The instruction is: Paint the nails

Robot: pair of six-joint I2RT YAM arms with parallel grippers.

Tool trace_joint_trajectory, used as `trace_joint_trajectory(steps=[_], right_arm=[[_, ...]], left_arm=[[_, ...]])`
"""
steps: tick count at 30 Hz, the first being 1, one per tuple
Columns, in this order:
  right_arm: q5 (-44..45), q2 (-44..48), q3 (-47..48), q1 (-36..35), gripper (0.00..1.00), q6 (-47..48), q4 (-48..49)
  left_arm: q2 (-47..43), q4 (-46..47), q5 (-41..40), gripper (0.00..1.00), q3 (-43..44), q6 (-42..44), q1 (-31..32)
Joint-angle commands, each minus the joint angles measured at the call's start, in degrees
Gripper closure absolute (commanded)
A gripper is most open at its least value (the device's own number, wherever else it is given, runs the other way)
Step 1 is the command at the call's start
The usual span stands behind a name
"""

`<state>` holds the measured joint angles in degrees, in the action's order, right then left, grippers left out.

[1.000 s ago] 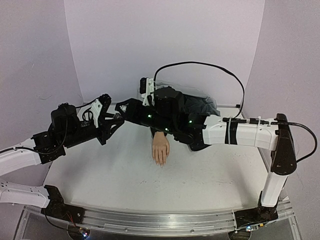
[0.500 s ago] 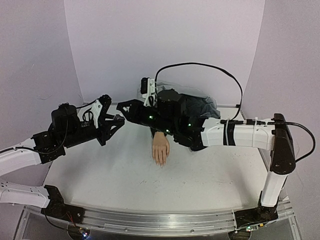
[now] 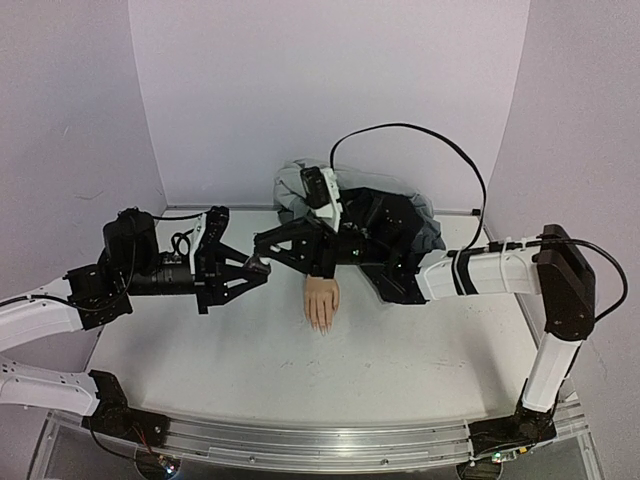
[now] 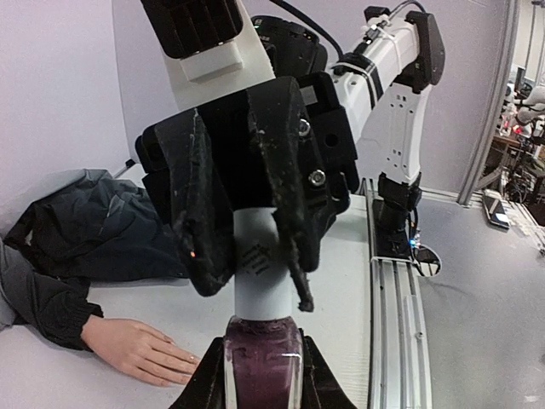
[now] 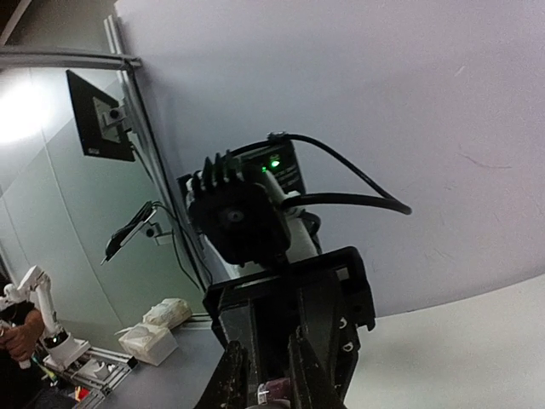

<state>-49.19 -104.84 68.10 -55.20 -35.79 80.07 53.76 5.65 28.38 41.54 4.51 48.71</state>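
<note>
Left wrist view: left fingers point(image 4: 204, 392) hold dark purple polish bottle point(image 4: 262, 368).

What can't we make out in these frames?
1) nails: too small in the top view and seen side-on in the left wrist view, so their polish state is unknown.
2) polish bottle: base cut off by the left wrist view's bottom edge; nearly hidden in the right wrist view by the right hand.
3) white cap: upper part covered by the right hand; whether it is loosened is unclear.

Overhead camera looked down from six o'clock across the table point(image 3: 240, 350). Both wrist cameras sat close, facing each other, sharing the polish bottle point(image 4: 262, 375).
</note>
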Motion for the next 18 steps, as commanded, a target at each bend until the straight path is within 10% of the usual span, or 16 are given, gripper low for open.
trace_joint_trajectory(steps=[1, 3, 7, 9, 18], right_arm=[[-13.0, 2.5, -2.5, 0.5, 1.0, -3.0, 12.7], [-8.1, 3.6, -4.5, 1.7, 1.0, -3.2, 12.3], [7.8, 7.1, -5.9, 3.8, 0.32, -1.1, -2.2], [17.4, 8.8, -4.2, 3.6, 0.17, 0.9, -14.9], [25.6, 5.7, 3.0, 1.7, 0.09, -8.0, -24.0]], left_arm=[[0.2, 3.1, -0.4, 1.0, 1.0, 2.0, -1.3], [0.6, 3.2, -1.8, 1.0, 1.1, 2.0, -1.3], [0.8, 3.2, -9.3, 1.0, 1.0, 2.1, -1.4], [0.7, 3.1, -15.1, 1.0, 0.9, 2.9, -1.3], [-0.8, 2.7, -37.0, 1.0, 0.6, 3.6, -1.3]])
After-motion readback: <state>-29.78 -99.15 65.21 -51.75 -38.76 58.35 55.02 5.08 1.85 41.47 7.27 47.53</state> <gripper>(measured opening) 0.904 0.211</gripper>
